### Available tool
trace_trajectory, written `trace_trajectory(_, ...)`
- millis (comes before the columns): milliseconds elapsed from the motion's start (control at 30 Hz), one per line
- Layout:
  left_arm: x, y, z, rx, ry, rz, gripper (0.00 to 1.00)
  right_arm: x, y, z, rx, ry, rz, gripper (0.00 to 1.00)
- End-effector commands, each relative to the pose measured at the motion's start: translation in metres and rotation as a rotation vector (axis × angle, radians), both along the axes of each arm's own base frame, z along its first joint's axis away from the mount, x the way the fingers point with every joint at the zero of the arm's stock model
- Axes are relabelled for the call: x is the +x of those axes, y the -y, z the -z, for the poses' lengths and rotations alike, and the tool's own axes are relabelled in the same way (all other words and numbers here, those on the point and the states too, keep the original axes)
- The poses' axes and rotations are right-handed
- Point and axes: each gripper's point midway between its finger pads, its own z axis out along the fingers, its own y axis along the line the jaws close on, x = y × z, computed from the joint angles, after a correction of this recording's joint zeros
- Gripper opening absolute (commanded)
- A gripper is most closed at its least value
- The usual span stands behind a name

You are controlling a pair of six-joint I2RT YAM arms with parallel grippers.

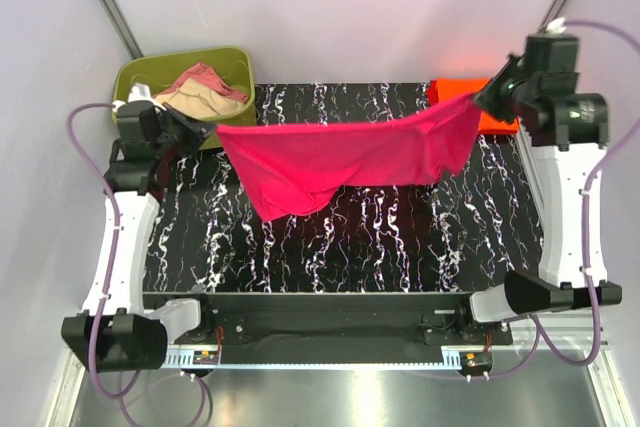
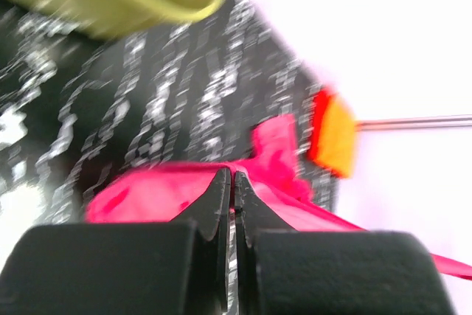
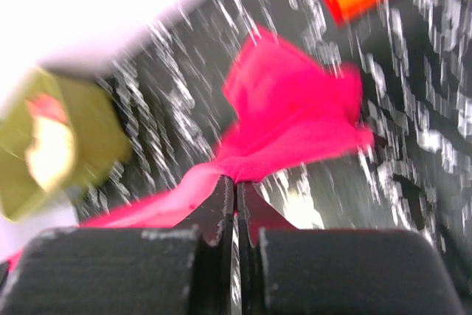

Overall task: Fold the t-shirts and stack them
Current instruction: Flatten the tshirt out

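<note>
The table (image 1: 400, 237) fills the middle of the top view, a black slab streaked with white marble-like veins, flat and faintly glossy; pale lavender-white walls (image 1: 330, 7) close it in behind and at the sides, with a thin metal pole (image 1: 110, 2) slanting in the upper left corner and another in the upper right. In the upper left of the frame stands a tub (image 1: 130, 72), olive-green plastic with rounded corners, holding crumpled cloths (image 1: 205, 87) of dusty pink and beige. The pink shirt (image 1: 350, 152) hangs above the centre of the table as a wide soft band, stretched between both arms, its upper edge nearly straight, its lower left part sagging in a loose, wrinkled lobe. The left gripper (image 2: 232, 182) is clamped on its left end, jaws pressed together with the cloth spreading from the tips; the right gripper (image 3: 236, 186) is likewise closed on its right end. The orange shirt (image 1: 497, 122) lies flat in the upper right of the frame on the table's far corner, bright and smooth, partly hidden behind the pink shirt and the right arm. Both wrist views are blurred.
</note>
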Motion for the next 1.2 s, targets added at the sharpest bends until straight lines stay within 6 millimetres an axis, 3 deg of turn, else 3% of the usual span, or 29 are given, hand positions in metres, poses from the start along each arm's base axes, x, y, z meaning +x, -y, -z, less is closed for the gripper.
trace_trajectory(0, 0.006, 0.011, -0.098, -0.047, 0.279, 0.014, 0.0, -0.024, 0.023, -0.079, -0.092, 0.187, 0.056, 0.0)
trace_trajectory(33, 0.004, 0.017, -0.112, -0.051, 0.318, 0.044, 0.0, -0.029, 0.025, -0.09, -0.097, 0.215, 0.062, 0.0)
trace_trajectory(67, 0.0, 0.023, -0.138, -0.034, 0.402, 0.089, 0.0, -0.035, 0.025, -0.106, -0.108, 0.261, 0.052, 0.0)
trace_trajectory(100, -0.003, 0.028, -0.168, -0.014, 0.513, 0.128, 0.0, -0.049, 0.026, -0.136, -0.109, 0.358, 0.054, 0.0)
trace_trajectory(167, -0.023, 0.036, -0.21, 0.059, 0.639, 0.19, 0.0, -0.071, 0.029, -0.164, -0.136, 0.454, 0.052, 0.0)
trace_trajectory(267, -0.058, 0.043, -0.253, 0.163, 0.765, 0.218, 0.0, -0.118, 0.033, -0.208, -0.171, 0.627, 0.053, 0.0)
trace_trajectory(300, -0.076, 0.044, -0.263, 0.184, 0.793, 0.212, 0.0, -0.128, 0.033, -0.221, -0.176, 0.687, 0.049, 0.0)
trace_trajectory(333, -0.088, 0.044, -0.271, 0.205, 0.821, 0.209, 0.0, -0.158, 0.034, -0.235, -0.18, 0.764, 0.05, 0.0)
trace_trajectory(400, -0.119, 0.047, -0.288, 0.235, 0.882, 0.216, 0.0, -0.182, 0.032, -0.254, -0.193, 0.871, 0.035, 0.0)
trace_trajectory(433, -0.141, 0.041, -0.3, 0.243, 0.925, 0.18, 0.0, -0.214, 0.033, -0.266, -0.198, 0.948, 0.035, 0.0)
trace_trajectory(500, -0.169, 0.038, -0.31, 0.275, 0.968, 0.173, 0.0, -0.238, 0.035, -0.276, -0.212, 1.022, 0.05, 0.0)
trace_trajectory(533, -0.186, 0.029, -0.317, 0.281, 0.993, 0.133, 0.0, -0.26, 0.037, -0.281, -0.214, 1.067, 0.059, 0.0)
trace_trajectory(633, -0.209, 0.019, -0.316, 0.281, 1.007, 0.097, 0.0, -0.282, 0.038, -0.287, -0.208, 1.121, 0.065, 0.0)
trace_trajectory(767, -0.205, 0.015, -0.305, 0.301, 0.973, 0.081, 0.0, -0.272, 0.035, -0.284, -0.184, 1.107, 0.056, 0.0)
trace_trajectory(933, -0.157, 0.014, -0.276, 0.346, 0.836, 0.045, 0.0, -0.208, 0.039, -0.253, -0.192, 0.974, 0.079, 0.0)
trace_trajectory(1067, -0.098, 0.014, -0.211, 0.409, 0.627, 0.03, 0.0, -0.152, 0.045, -0.212, -0.21, 0.846, 0.117, 0.0)
trace_trajectory(1100, -0.081, 0.016, -0.192, 0.424, 0.574, 0.04, 0.0, -0.127, 0.047, -0.187, -0.215, 0.778, 0.125, 0.0)
trace_trajectory(1167, -0.056, 0.019, -0.152, 0.463, 0.477, 0.057, 0.0, -0.103, 0.045, -0.159, -0.217, 0.713, 0.118, 0.0)
